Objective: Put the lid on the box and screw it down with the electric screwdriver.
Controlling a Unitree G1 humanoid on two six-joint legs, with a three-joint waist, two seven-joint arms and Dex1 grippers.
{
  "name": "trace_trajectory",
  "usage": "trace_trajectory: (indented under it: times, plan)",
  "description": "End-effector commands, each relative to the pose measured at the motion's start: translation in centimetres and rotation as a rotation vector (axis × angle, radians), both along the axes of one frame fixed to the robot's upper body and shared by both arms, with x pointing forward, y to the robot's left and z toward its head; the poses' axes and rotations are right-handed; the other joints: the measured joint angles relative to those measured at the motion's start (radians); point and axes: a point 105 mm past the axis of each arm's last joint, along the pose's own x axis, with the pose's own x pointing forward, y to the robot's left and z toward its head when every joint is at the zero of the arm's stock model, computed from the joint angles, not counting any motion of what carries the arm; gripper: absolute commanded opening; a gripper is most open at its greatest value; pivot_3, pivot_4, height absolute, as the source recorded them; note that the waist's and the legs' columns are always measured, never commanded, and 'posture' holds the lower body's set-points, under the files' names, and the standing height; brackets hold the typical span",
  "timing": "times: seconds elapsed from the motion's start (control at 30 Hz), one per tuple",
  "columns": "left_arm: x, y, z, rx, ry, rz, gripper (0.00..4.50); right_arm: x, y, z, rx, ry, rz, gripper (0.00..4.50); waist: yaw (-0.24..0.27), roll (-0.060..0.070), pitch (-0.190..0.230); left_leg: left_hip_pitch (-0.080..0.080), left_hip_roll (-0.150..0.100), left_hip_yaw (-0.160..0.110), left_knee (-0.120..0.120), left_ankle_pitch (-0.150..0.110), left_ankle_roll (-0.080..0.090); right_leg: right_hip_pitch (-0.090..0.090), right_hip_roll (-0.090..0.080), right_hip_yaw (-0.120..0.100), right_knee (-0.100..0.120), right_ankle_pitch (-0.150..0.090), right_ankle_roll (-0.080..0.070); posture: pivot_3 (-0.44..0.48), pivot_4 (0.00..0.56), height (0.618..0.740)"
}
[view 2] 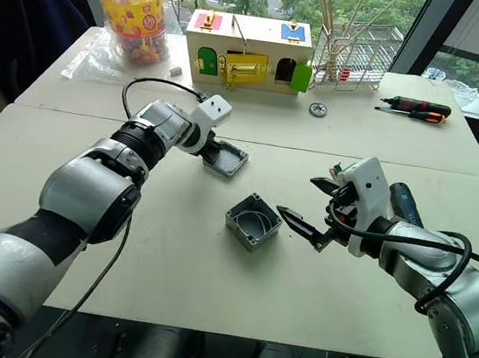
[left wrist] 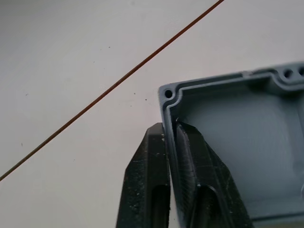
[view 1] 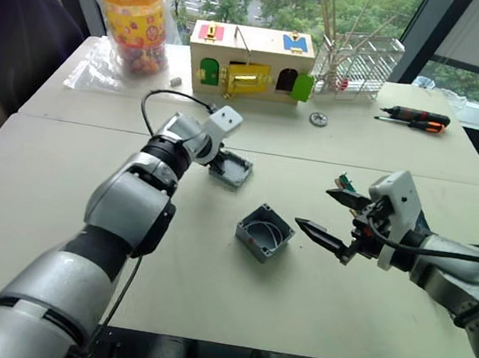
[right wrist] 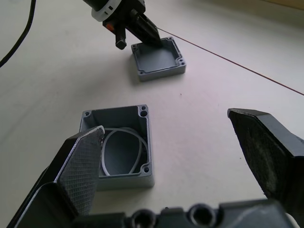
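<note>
The left claw (left wrist: 172,142) is clamped on one wall of the lid (view 1: 234,169), one black finger inside the rim and the other outside, close to a corner screw hole. The lid lies hollow side up on the pale worktop (view 1: 59,208), just short of the seam between the two worktop panels and a little beyond the box (view 1: 264,232). The box sits open side up near the middle of the worktop, apart from the lid, with a thin pale ring lying loose inside it.

The right claw (view 1: 333,218) hovers just to the right of the box, its two fingers spread wide apart and holding nothing; in the right wrist view the box lies between and beyond the fingertips (right wrist: 85,161).

The electric screwdriver (view 2: 406,204) lies on the worktop behind the right arm, partly hidden by it. At the far edge stand a wooden box with coloured doors (view 1: 250,61), a bagged toy jar (view 1: 137,20), a wire rack (view 1: 361,63) and two orange-and-black hand screwdrivers (view 1: 415,119).
</note>
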Motion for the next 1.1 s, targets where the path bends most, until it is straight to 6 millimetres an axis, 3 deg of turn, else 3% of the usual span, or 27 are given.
trace_trajectory:
  times: [0.03,0.2,0.37,0.5,0.63,0.83,1.1]
  plan:
    - [-0.1,-0.1,-0.1,0.009,0.004,0.004,0.02,-0.1,-0.2,1.1,0.002,-0.055,-0.005,4.5,0.0,0.0,0.0,0.0,0.0,0.0,0.0,0.0,0.0,0.0,0.0,0.0,0.0,0.0,0.0,0.0,0.15,0.705]
    - [0.7,0.4,1.5,-0.016,-0.076,0.021,0.02,0.7,-1.0,1.9,0.034,-0.073,-0.04,4.5,-0.002,0.0,0.0,0.0,0.0,0.0,0.0,0.0,0.0,0.0,0.0,0.0,0.0,0.0,0.0,0.0,0.15,0.705]
    - [1.6,-0.1,4.9,-0.19,-0.245,-0.022,0.02,2.7,-1.6,5.0,0.259,-0.152,-0.113,4.5,-0.006,0.0,0.0,0.0,0.0,0.0,0.0,0.0,0.0,-0.001,0.0,0.0,0.001,0.0,0.0,0.0,0.15,0.705]
    - [1.3,-0.7,8.1,-0.398,-0.384,-0.054,0.02,4.9,-1.1,6.2,0.438,-0.128,-0.156,4.5,-0.008,0.0,0.0,0.0,0.001,0.0,-0.002,0.001,-0.001,-0.002,0.0,0.0,0.001,0.0,0.0,0.0,0.15,0.705]
    - [-0.2,-1.8,10.3,-0.553,-0.477,-0.123,0.02,6.4,0.8,6.6,0.573,-0.072,-0.113,4.5,-0.003,0.0,0.0,0.0,0.0,0.0,-0.001,0.001,-0.001,-0.002,0.0,0.0,0.001,0.0,0.0,0.0,0.15,0.705]
    - [-2.9,-3.6,12.0,-0.69,-0.556,-0.177,0.02,8.4,3.1,5.4,0.634,0.013,-0.095,4.5,-0.008,0.001,0.0,0.0,0.0,0.0,-0.001,0.001,-0.002,-0.002,0.0,0.0,0.001,0.0,0.0,0.0,0.15,0.705]
    - [-4.4,-4.4,11.8,-0.734,-0.549,-0.19,0.02,8.8,3.5,5.2,0.668,0.052,-0.076,4.5,-0.02,0.001,0.0,0.0,0.0,0.0,-0.002,0.001,-0.002,-0.002,0.0,0.0,0.001,0.0,0.0,0.0,0.15,0.705]
